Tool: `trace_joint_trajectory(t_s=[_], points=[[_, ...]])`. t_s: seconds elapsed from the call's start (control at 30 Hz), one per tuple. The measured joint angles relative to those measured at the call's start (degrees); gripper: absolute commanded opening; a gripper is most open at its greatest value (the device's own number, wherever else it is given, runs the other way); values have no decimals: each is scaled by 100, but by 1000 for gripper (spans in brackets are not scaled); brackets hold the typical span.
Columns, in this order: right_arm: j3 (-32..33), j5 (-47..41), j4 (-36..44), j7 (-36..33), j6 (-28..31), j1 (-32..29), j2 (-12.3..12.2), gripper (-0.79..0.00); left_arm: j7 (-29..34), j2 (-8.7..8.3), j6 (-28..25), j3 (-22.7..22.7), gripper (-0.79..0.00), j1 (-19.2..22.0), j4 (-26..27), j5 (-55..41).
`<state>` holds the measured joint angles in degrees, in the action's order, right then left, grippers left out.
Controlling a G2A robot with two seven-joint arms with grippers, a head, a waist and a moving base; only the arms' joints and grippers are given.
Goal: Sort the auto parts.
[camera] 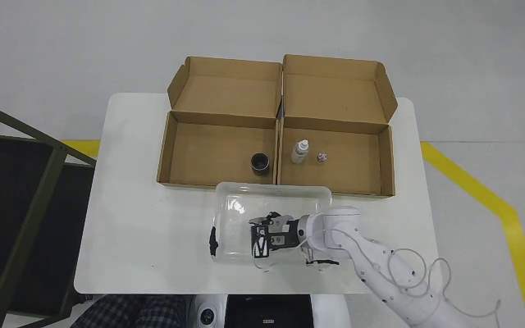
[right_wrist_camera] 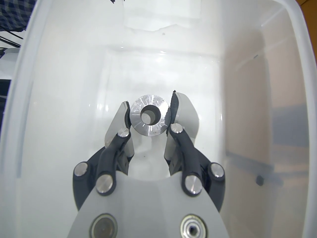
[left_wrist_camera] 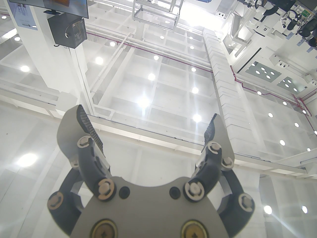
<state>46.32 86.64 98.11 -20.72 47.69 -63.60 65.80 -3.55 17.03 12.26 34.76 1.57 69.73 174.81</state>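
A silver metal bushing (right_wrist_camera: 149, 118) with a round hole through it sits between the fingers of my right gripper (right_wrist_camera: 149, 111), which is closing on it inside the clear plastic bin (right_wrist_camera: 284, 80). In the top view that gripper (camera: 262, 238) is over the bin (camera: 238, 195) at the table's front. My left gripper (left_wrist_camera: 146, 125) points up at the ceiling, open, with nothing between its fingers. A dark ring part (camera: 260, 161) lies in the left cardboard box (camera: 168, 148). A small white bottle-shaped part (camera: 300, 150) and a tiny part (camera: 322, 156) lie in the right box (camera: 385, 156).
The two open cardboard boxes stand side by side at the back of the white table (camera: 131, 205), lids folded back. A small black piece (camera: 212, 243) sticks to the bin's left wall. A dark frame (camera: 37, 213) stands left of the table.
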Motion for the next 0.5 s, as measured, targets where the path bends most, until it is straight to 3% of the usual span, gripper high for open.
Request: trace_joint_trajectory(t_s=[0.5], points=[[275, -305, 554, -39, 191, -126, -78, -785, 0, 0, 0, 0, 0, 0, 0, 0]])
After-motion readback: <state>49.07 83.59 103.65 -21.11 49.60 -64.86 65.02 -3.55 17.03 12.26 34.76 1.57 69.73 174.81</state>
